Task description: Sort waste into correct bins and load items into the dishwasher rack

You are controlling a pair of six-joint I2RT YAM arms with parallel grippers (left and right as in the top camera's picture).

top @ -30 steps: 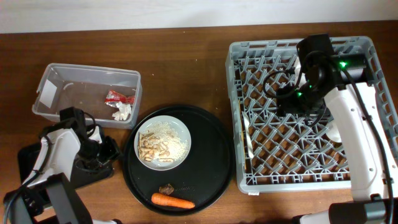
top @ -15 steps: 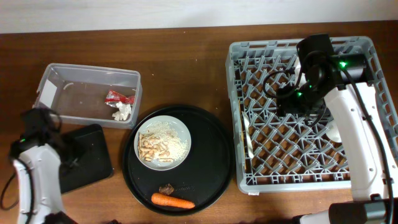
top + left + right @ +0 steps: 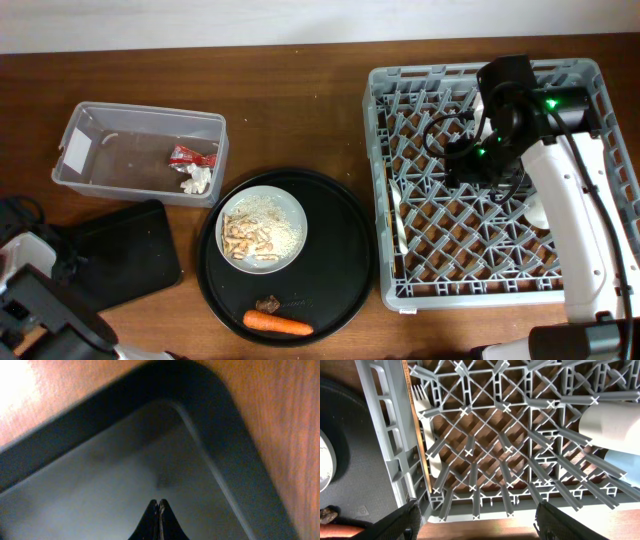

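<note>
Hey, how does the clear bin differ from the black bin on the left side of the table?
The clear bin is see-through; the black bin is opaque. The clear bin holds a red wrapper and a white tissue; the black bin looks empty. The clear bin sits farther back, the black bin nearer the front. Both are rectangular, left of the round tray.

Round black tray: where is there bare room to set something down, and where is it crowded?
On the tray the right half is bare, between bowl and dishwasher rack. The bowl crowds the upper left, the carrot the near edge.
</note>
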